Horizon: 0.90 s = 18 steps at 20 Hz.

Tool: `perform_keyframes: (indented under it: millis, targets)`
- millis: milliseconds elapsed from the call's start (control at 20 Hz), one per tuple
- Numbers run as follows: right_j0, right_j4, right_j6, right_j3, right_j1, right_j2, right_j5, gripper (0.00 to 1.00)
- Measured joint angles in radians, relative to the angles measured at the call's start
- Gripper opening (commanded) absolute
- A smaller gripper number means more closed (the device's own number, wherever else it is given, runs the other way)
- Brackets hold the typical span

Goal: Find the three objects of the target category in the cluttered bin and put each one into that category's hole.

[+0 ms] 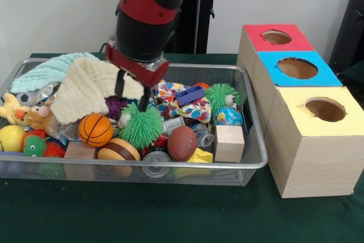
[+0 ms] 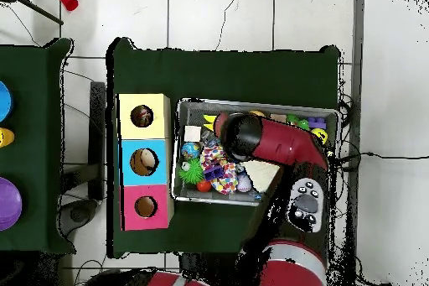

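The green spiky rubber ball (image 1: pixel 141 127) lies mid-bin in the wire mesh basket (image 1: pixel 257 140), between the small orange basketball (image 1: pixel 95 130) and the brown toy football (image 1: pixel 182 143). The gripper (image 1: pixel 132 92) hangs just above it, jaws open. This looks like the picking step; next it must descend and close on the ball, then carry it to the three-holed wooden boxes (image 1: pixel 318 157) on the counter.

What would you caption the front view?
Red robot arm's gripper reaches into cluttered wire-mesh bin beside three wooden boxes with holes.
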Motion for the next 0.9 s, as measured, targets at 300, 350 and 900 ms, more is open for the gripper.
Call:
perform_keyframes:
  millis: [300, 350, 900]
  targets:
    - [0.107, 0.092, 0.051, 0.000, -0.013, -0.041, 0.030, 1.00]
    - [0.117, 0.101, 0.061, 0.000, -0.013, -0.045, 0.032, 1.00]
    - [0.153, 0.185, 0.171, 0.001, 0.015, -0.081, 0.037, 1.00]
